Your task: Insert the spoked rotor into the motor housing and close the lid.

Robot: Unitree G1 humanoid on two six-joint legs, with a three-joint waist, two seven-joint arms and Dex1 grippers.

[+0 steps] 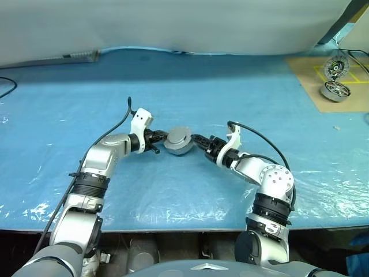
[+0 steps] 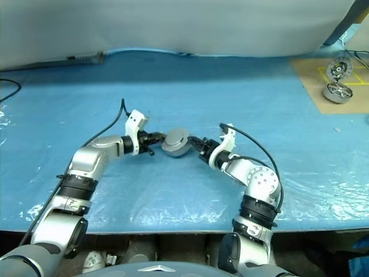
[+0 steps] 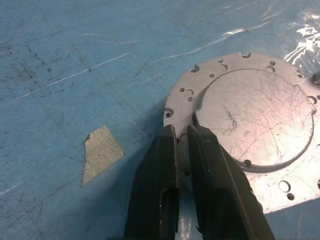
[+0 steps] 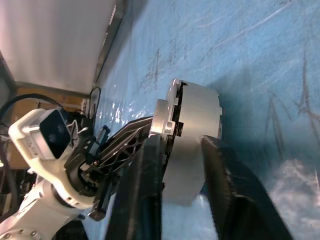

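Observation:
The motor housing (image 1: 177,142) is a round silver-grey puck held just above the blue table, between my two grippers. Its lid (image 1: 178,136) lies flat on top, so the windings are hidden, and so is the spoked rotor. From the left, my left gripper (image 1: 158,142) is shut on the thin rim plate (image 3: 250,120), which has small holes; the fingertips (image 3: 172,137) pinch its edge. From the right, my right gripper (image 1: 196,140) has its fingertips at the near edge of the grey body (image 4: 196,115).
A brown board (image 1: 351,98) with yellow tape marks lies at the far right of the blue table (image 1: 69,109). Two small round metal parts are on it: one stands upright (image 1: 335,67), and a dark-rimmed wheel (image 1: 335,90) lies in front of it. A white wall runs along the back.

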